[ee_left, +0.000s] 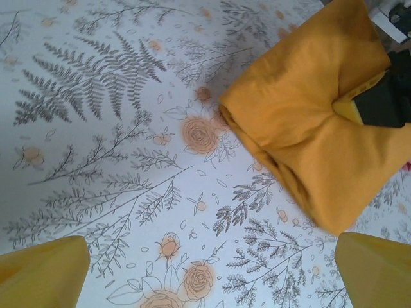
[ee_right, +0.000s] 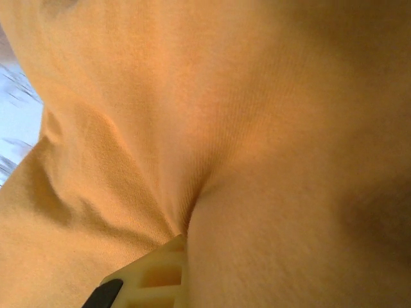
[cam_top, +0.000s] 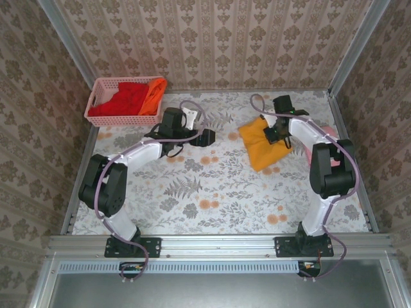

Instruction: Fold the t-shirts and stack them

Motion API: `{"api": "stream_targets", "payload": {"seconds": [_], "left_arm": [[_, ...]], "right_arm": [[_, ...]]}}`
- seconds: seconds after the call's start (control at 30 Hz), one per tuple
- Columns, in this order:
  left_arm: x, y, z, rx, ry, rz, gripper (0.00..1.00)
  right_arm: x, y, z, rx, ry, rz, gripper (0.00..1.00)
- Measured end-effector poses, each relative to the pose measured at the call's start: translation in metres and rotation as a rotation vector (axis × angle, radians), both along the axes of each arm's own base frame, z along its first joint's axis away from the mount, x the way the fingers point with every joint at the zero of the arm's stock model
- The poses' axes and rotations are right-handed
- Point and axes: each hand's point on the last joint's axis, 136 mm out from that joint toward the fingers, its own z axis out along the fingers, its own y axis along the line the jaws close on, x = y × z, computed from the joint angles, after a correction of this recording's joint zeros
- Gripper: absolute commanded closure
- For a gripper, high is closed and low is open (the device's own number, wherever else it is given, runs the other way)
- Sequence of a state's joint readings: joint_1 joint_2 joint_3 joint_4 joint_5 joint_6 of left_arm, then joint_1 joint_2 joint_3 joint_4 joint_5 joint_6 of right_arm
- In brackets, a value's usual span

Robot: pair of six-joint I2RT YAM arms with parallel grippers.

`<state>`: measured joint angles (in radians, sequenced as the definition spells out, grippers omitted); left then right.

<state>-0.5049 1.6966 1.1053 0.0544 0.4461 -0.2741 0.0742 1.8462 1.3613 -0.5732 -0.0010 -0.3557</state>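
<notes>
Your right gripper (cam_top: 277, 133) is pinching the one yellow t-shirt (cam_top: 260, 151) on the table (cam_top: 212, 189). Your left gripper (cam_top: 207, 136) is hanging wide open over the bare part beside it. One red t-shirt (cam_top: 128, 99) and one orange t-shirt (cam_top: 154, 93) are lying in the basket (cam_top: 122, 120).

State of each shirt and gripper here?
golden-yellow t-shirt: folded, pinched.
red t-shirt: bunched in pink basket.
orange t-shirt: draped over basket rim.
pale pink t-shirt: partly hidden, fold unclear.
left gripper: open, empty.
right gripper: shut on golden-yellow t-shirt.
</notes>
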Motion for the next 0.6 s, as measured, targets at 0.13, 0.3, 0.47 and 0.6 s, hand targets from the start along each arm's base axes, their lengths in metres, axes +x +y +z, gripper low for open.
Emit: {"api": "stream_targets", "payload": {"seconds": [0.13,0.3,0.47,0.6], "left_arm": [[-0.009,-0.007,0.003,0.02,-0.058,-0.108,0.0],[-0.028,-0.029,0.021,0.024,-0.175,-0.271,0.0],[-0.044,-0.04,0.032,-0.005,-0.218,-0.362,0.0],[-0.047,-0.042,0.033,-0.015,-0.218,-0.379,0.0]], "right_arm": [[-0.007,-0.043,0.004,-0.057,0.005,-0.026,1.0],[-0.014,-0.09,0.023,-0.101,-0.03,-0.076,1.0],[-0.026,-0.126,0.042,-0.104,-0.065,-0.121,1.0],[-0.036,-0.144,0.049,-0.08,-0.069,-0.138,1.0]]}}
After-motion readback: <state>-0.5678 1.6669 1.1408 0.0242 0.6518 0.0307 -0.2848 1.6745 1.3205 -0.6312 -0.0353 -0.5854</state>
